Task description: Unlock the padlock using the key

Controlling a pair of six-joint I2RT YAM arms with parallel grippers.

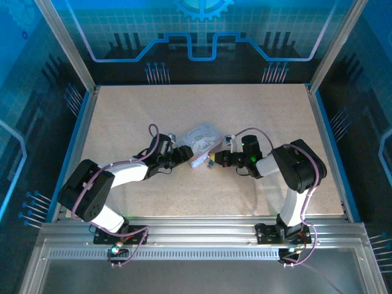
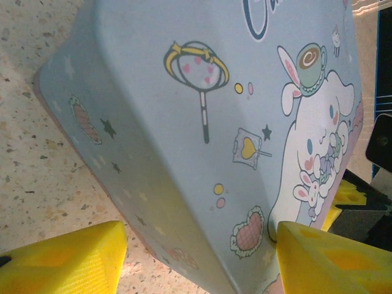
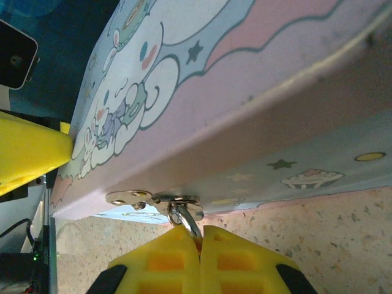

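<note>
Here, the tin (image 1: 201, 142) lies near the middle of the speckled surface (image 1: 257, 116), between the two arms, with its picture lid facing up. The lid shows a white long-eared cartoon figure, a wand, sweets and stars on pale blue. It sits down on the base, so whatever the tin holds is hidden. From the right wrist, a small metal hasp (image 3: 144, 198) sits on the tin's side wall just under the pink rim of the lid. A thin metal loop hangs from it, and this seems to be the shackle of the padlock (image 3: 184, 219). The lock's body cannot be made out, because the loop runs straight down into the seam between the yellow fingers. The right gripper (image 3: 199, 236) has its jaws pressed fully together on that loop, right up against the tin's wall and just above the surface. The left gripper (image 2: 199, 236) comes at the tin from the opposite side, and its jaws are spread wide. One yellow finger (image 2: 61, 260) is low on the surface with a strip of bare speckle between it and the tin's edge. The other finger is at the lid's near corner, beside the heart-shaped biscuit drawing. The tin's corner lies between the two fingers and is not clamped. In the overhead view both grippers meet at the tin's near edge, the left one touching or nearly touching its left end.
</note>
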